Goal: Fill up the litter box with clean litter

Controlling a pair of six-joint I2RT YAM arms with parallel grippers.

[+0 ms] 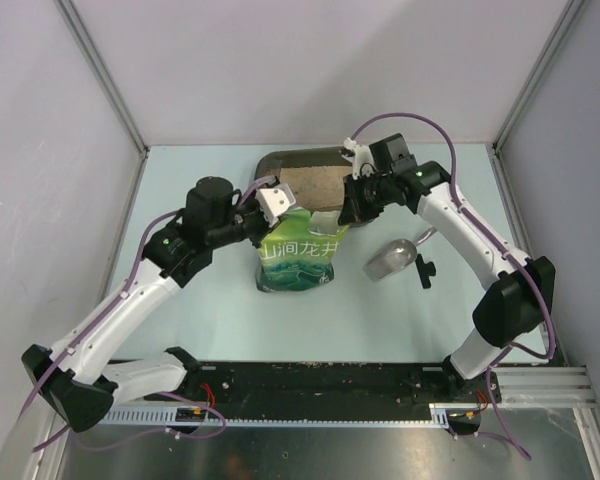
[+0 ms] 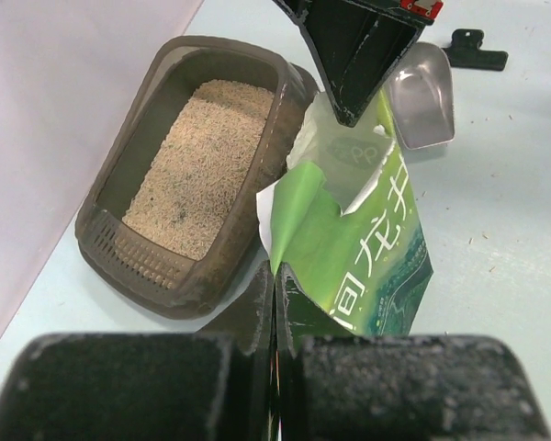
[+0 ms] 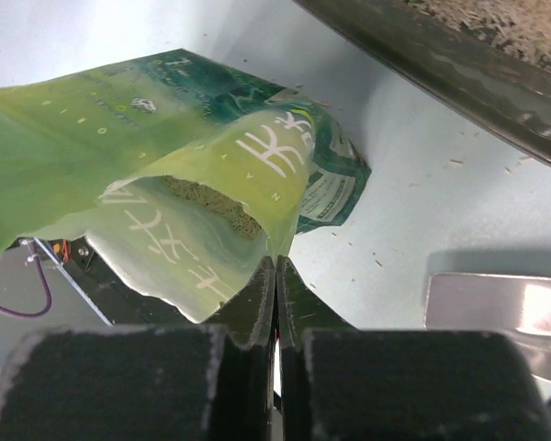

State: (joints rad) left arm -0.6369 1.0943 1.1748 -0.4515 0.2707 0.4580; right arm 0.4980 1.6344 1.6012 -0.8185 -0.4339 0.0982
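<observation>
The dark brown litter box (image 1: 278,160) lies at the back middle of the table, with beige clean litter (image 1: 317,186) spread in it. In front of it, a green printed bag (image 1: 298,258) stands with its mouth open. My left gripper (image 1: 278,212) is shut on the bag's left top edge (image 2: 298,211). My right gripper (image 1: 348,212) is shut on its right top edge. In the right wrist view the fingertips (image 3: 275,265) pinch the bag's rim, and more litter (image 3: 211,204) shows inside the bag. The left wrist view shows the box (image 2: 99,241) to the left of the bag.
A silver metal scoop (image 1: 391,260) lies right of the bag, with a black clip (image 1: 423,270) beside it. Grey walls enclose the table on the left, back and right. A few stray granules dot the surface near the bag.
</observation>
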